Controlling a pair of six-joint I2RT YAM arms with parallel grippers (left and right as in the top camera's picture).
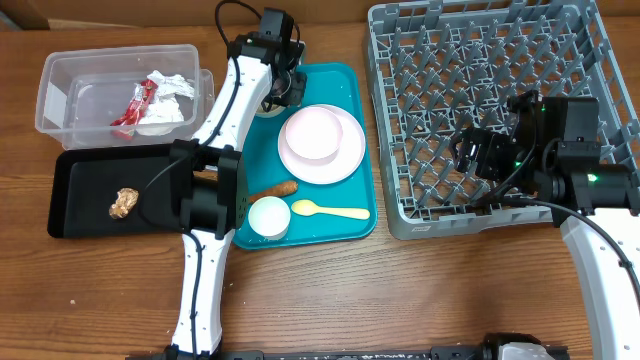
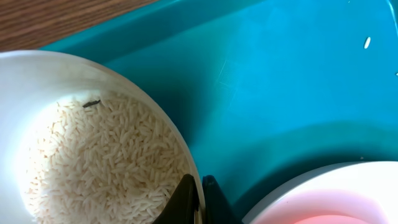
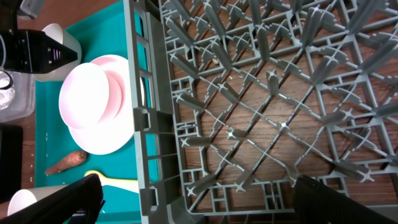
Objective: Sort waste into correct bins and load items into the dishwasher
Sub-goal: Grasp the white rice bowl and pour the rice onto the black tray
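The left fingers [image 2: 184,202] are clamped on the rim of the white bowl [image 2: 56,68], which stands on the teal tray [image 2: 298,93] holding rice [image 2: 106,162], presumably for emptying. The right fingers [image 3: 68,199] hang apart and empty over the dish rack [image 3: 261,93].

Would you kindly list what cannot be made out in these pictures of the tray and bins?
Overhead: the rice bowl sits mostly hidden under the left gripper.
Overhead: the left arm covers the right end of the black tray.
Left wrist: a dark speck in the rice is too small to identify.
Left wrist: the pink plate is cut off by the bottom edge.
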